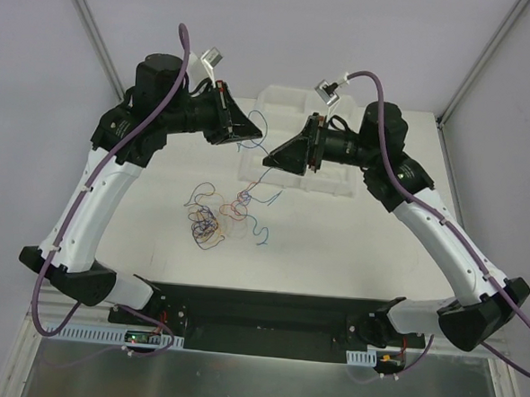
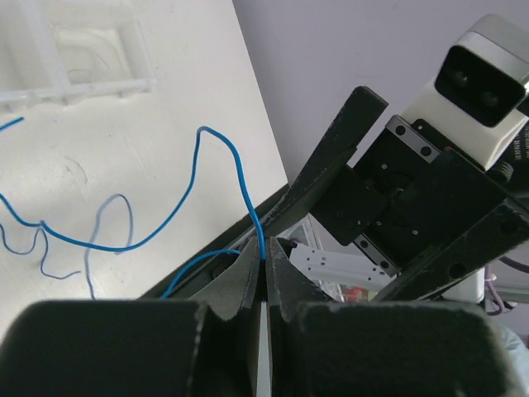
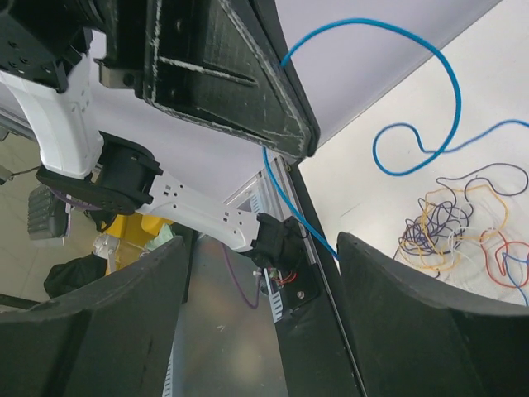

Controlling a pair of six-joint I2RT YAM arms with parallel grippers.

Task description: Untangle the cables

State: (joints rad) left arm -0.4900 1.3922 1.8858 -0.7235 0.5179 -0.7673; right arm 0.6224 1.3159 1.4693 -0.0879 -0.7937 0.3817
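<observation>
My left gripper [image 1: 245, 132] is raised over the table's back and is shut on a thin blue cable [image 2: 245, 186], pinched at the very tips [image 2: 264, 255]. The cable arcs away and trails down to the white table. In the right wrist view the same blue cable [image 3: 453, 83] loops from the left gripper's tip [image 3: 281, 124], and one stretch runs down past my right gripper's right finger [image 3: 388, 314]. My right gripper [image 1: 275, 159] faces the left one, wide open and empty [image 3: 264, 248]. The tangle of red, orange, purple and blue cables [image 1: 217, 215] lies on the table below [image 3: 459, 223].
A white foam tray [image 1: 293, 106] sits at the back of the table behind both grippers, and it also shows in the left wrist view [image 2: 83, 78]. The black base plate [image 1: 258, 320] runs along the near edge. Grey walls enclose the back and sides.
</observation>
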